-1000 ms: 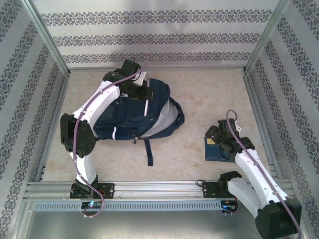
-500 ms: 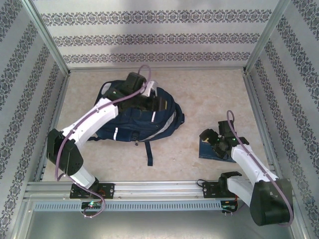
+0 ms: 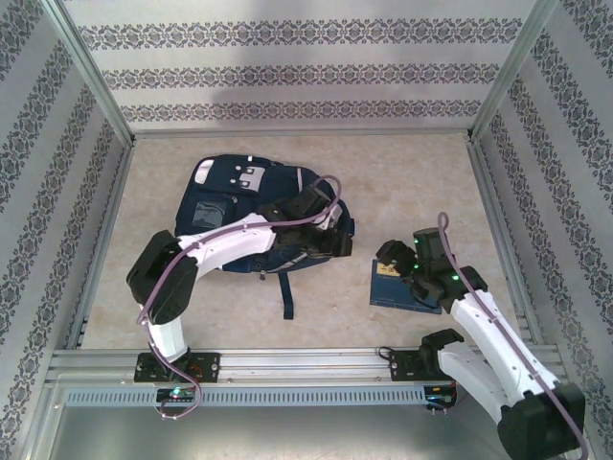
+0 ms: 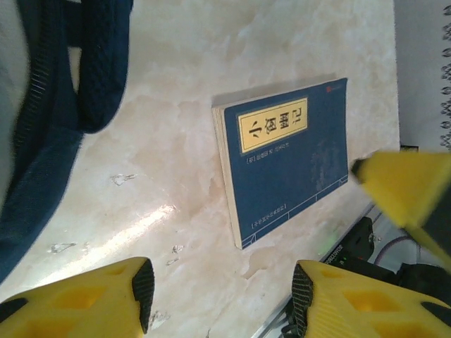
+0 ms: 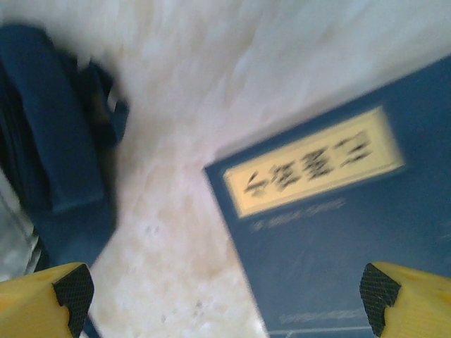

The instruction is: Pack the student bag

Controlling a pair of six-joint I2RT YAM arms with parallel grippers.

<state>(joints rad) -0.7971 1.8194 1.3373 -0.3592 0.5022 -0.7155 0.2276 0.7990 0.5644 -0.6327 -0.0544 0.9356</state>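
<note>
Our left gripper (image 4: 222, 289) has its fingers apart over bare table (image 4: 183, 105), holding nothing. Our right gripper (image 5: 225, 289) is spread wide over the blue book (image 5: 331, 211). The student bag (image 3: 230, 192) lies far left. A second ago the left gripper sat at the bag's far side; now it is at its right edge.
</note>
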